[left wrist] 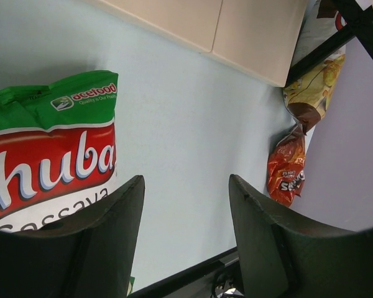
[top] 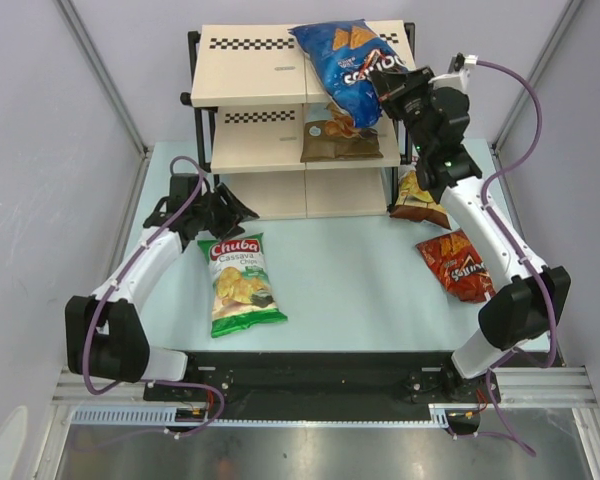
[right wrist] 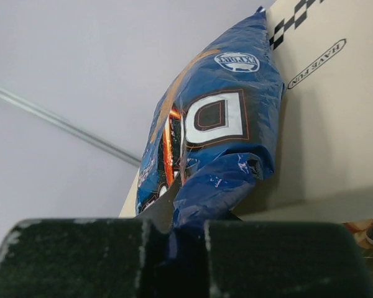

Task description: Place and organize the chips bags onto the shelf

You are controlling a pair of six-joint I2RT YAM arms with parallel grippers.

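The shelf (top: 255, 70) stands at the back of the table. My right gripper (top: 392, 88) is shut on the end of the large blue Doritos bag (top: 342, 55), which lies on the top board; the right wrist view shows the bag (right wrist: 217, 118) pinched in the gripper (right wrist: 174, 233). A small dark brown bag (top: 338, 142) lies on the middle board. My left gripper (top: 225, 212) is open and empty just beyond the top edge of the green-white Chuba bag (top: 242, 285), also in the left wrist view (left wrist: 50, 143), gripper (left wrist: 186, 186).
A red Doritos bag (top: 458, 265) lies on the table at the right, also in the left wrist view (left wrist: 287, 167). A pale and brown bag (top: 420, 198) leans by the shelf's right leg. Grey walls close in both sides.
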